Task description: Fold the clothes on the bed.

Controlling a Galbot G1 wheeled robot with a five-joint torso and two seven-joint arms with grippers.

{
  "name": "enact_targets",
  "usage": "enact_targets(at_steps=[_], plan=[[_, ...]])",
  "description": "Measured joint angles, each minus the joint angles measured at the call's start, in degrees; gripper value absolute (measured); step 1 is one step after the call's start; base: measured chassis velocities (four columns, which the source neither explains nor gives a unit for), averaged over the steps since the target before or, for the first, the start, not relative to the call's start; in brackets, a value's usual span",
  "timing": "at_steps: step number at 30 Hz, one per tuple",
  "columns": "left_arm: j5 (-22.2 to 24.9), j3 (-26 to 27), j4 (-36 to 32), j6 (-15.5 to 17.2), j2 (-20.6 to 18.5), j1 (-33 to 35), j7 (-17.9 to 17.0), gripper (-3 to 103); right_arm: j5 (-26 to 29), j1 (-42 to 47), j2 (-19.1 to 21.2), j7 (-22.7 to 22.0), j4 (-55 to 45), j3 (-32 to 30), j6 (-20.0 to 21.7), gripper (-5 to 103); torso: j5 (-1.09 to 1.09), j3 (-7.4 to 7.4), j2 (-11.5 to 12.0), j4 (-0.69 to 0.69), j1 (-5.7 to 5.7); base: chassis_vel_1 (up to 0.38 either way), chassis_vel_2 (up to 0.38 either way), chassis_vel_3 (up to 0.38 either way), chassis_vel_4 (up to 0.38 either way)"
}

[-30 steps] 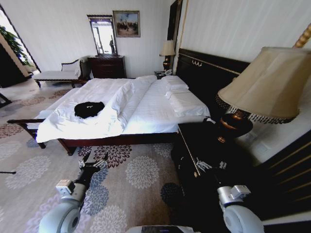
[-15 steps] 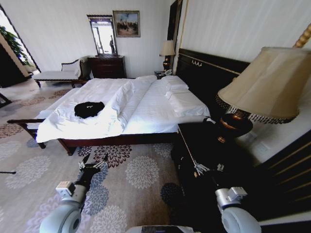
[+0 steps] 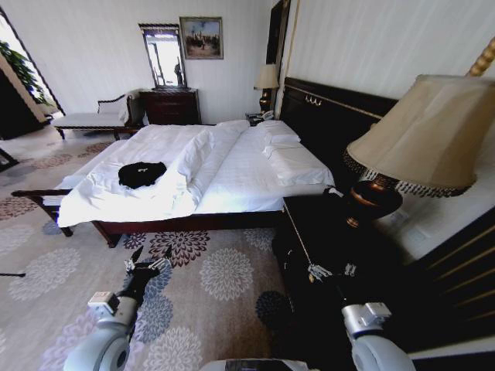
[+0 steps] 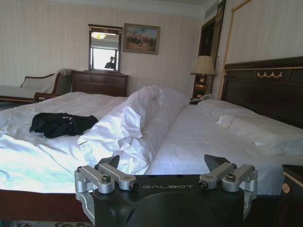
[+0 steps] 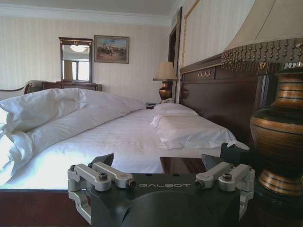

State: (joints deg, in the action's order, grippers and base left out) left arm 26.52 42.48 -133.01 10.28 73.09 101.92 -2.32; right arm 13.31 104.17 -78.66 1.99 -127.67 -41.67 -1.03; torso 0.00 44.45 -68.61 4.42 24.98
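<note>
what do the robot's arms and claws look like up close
Both arms have rounded pale grey shells. Each claw, left claw and right claw, has a black body marked GALBOT in pale letters, silver metal linkages with dark bolts, and dark pointed fingertips.

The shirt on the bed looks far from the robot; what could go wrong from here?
The right claw hangs open just over the dark nightstand, close to the lamp; turning could knock it. The black T-shirt lies crumpled far from the left claw, which is open over the carpet, so any grab may catch the duvet too.

Crumpled black T-shirt (image 3: 141, 174) on white bed (image 3: 232, 182)
</note>
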Motion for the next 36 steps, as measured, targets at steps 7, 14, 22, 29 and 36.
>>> enact_targets(at_steps=[7,14,22,29,36], plan=[[0.14,-0.44,0.00,0.00,-0.44,0.43,-0.09,100,-1.19,0.06,-1.08,0.03,0.28,-0.14,-0.39,100,0.00,0.00,0.00,-0.01,0.00,-0.062,0.078,0.057,-0.062],[0.16,-0.83,0.09,0.06,-0.21,0.24,-0.22,100,-1.16,0.32,-1.08,-0.04,0.15,-0.46,-0.48,100,0.00,0.01,0.00,0.00,0.01,-0.129,0.135,0.139,-0.143],[0.45,-0.48,0.41,0.05,0.19,0.64,-0.22,100,-1.58,0.67,-1.47,-0.30,0.33,-0.42,-0.69,100,0.00,0.01,0.00,-0.01,0.01,-0.139,0.134,0.140,-0.124],[0.47,-0.73,0.35,0.07,-0.09,0.32,-0.27,100,-1.78,0.61,-1.92,-0.94,0.50,-0.37,-0.70,100,0.00,0.00,0.00,0.00,0.01,-0.144,0.126,0.132,-0.139],[0.30,-0.92,0.27,0.12,-0.03,0.49,-0.35,100,-1.79,0.70,-2.00,-1.14,0.55,-0.37,-0.80,100,0.00,0.00,0.00,0.00,0.01,-0.115,0.127,0.120,-0.130]])
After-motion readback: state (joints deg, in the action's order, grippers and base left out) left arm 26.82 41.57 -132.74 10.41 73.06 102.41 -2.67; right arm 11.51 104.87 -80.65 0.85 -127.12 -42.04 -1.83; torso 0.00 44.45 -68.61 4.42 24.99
